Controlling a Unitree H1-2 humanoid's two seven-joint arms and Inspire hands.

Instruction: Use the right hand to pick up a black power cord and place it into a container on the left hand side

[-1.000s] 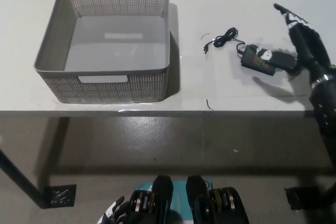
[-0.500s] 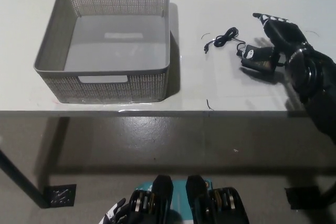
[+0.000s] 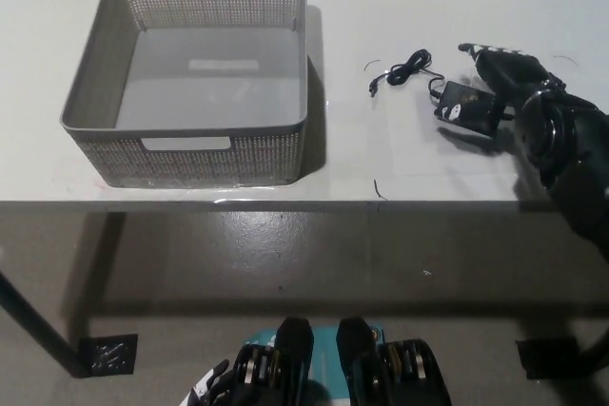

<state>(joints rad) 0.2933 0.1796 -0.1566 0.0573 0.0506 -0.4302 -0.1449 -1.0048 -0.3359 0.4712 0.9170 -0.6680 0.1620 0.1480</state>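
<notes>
— Starting at the left: the grey basket sits on the white worktop with nothing in it that I can see; the white left hand rests low at the bottom edge, well away from the work, and too little of it shows to tell whether it is spread or closed.

— And the cord?

— Well apart from the basket, to its right; the thin black lead lies in a loose tangle with its plug end toward the basket, and it runs into the black power brick further right; both lie flat on the worktop.

— How would you expect it to handle?

— My guess is that the brick is stiff and carries nearly all the weight, while the lead is light and floppy and will dangle and swing once lifted; the brick's casing looks smooth, so it may slip under a shallow pinch; I would take hold across the brick's body, not the lead.

— Where is the right hand?

— At the brick's right end, black against black; its fingers reach over the far side of the brick, partly spread; I cannot tell whether they are touching it or have closed on it, because the outlines merge; the lead itself lies clear of the hand, to its left.
</notes>
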